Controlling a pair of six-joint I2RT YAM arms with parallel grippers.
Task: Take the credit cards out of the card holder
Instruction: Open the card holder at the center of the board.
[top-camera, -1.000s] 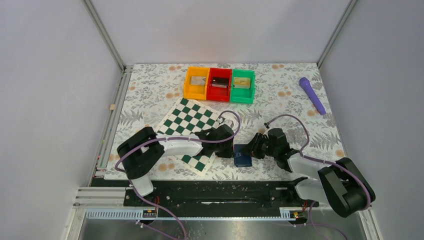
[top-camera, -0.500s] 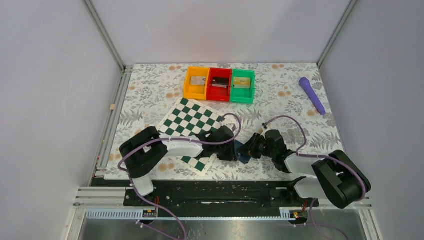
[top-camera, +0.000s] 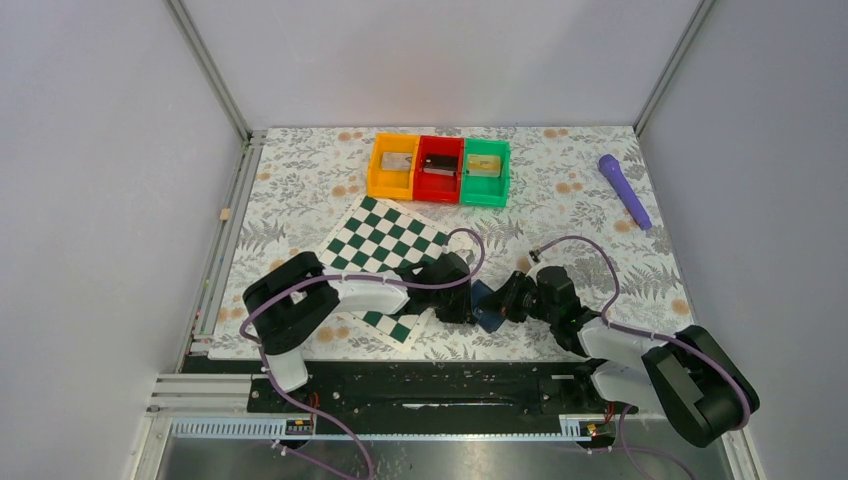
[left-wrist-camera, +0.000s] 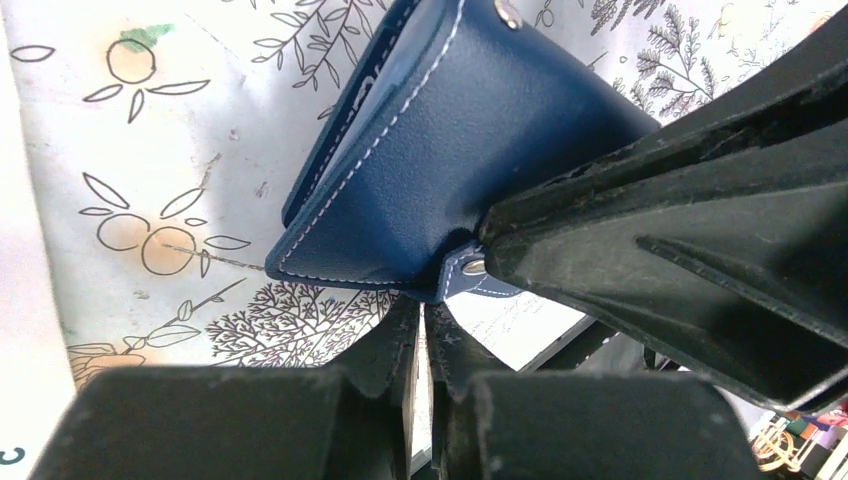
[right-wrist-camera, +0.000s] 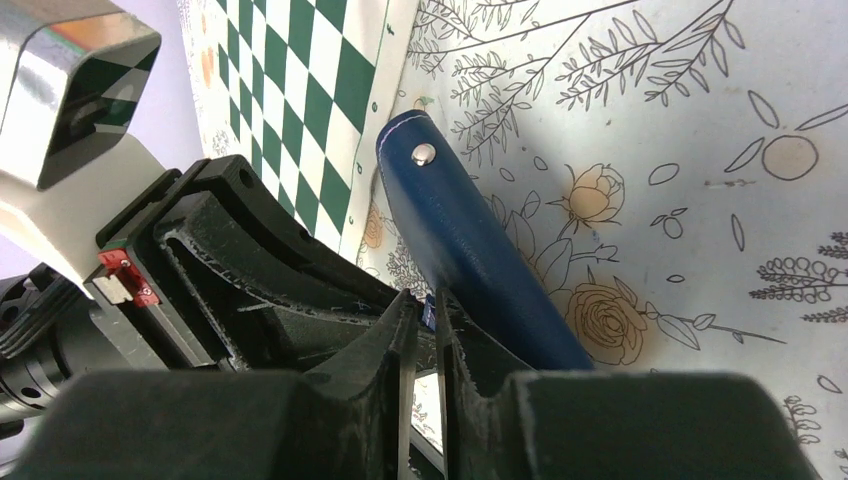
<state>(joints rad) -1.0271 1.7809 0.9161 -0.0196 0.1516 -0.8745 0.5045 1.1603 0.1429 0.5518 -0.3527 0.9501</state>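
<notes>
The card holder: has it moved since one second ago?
Yes. The card holder has turned a little between the grippers, still just right of the chessboard.

Cannot see into the card holder (left-wrist-camera: 450, 150), partly covered from above by the right gripper (top-camera: 512, 298). Cannot make out the small things in the three bins (top-camera: 438, 197).
</notes>
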